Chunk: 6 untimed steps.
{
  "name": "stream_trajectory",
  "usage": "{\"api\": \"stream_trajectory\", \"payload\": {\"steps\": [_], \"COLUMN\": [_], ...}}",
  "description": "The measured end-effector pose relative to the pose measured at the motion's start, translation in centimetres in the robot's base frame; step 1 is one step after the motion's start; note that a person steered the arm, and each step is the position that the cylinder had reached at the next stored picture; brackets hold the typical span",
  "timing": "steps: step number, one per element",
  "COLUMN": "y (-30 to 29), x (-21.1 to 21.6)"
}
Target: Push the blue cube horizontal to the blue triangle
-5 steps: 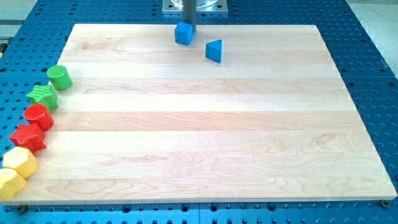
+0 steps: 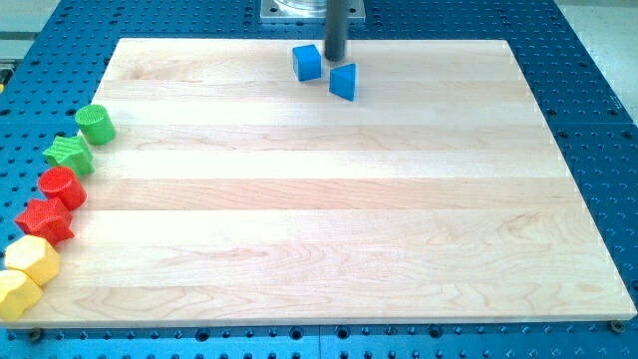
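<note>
Sitting near the desk's top edge: cube and triangle

Blue cube (image 2: 307,62) rests near the view's top, just left of the blue triangle (image 2: 343,81) and slightly higher. My tip (image 2: 335,59) stands between them, just right of the cube, above the triangle. No claw shows on the desk (image 2: 329,219).

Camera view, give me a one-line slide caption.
My tip sits just above the blue triangle, right of the blue cube.

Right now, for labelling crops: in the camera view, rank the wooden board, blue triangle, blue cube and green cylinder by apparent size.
1. wooden board, by far the largest.
2. green cylinder, though it sits nearer the view's bottom, which may inflate it.
3. blue triangle and blue cube: too alike to rank.
</note>
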<state>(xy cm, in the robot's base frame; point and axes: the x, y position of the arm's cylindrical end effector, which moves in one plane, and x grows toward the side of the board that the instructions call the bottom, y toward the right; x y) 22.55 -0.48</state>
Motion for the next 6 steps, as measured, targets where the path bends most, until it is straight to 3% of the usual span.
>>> {"api": "stream_trajectory", "payload": {"steps": [1,2,3,5,6], "y": [-6.4,-0.3,0.9,-13.4,-15.6], "x": [0.9,-0.6,2.5,5.1,6.4]}}
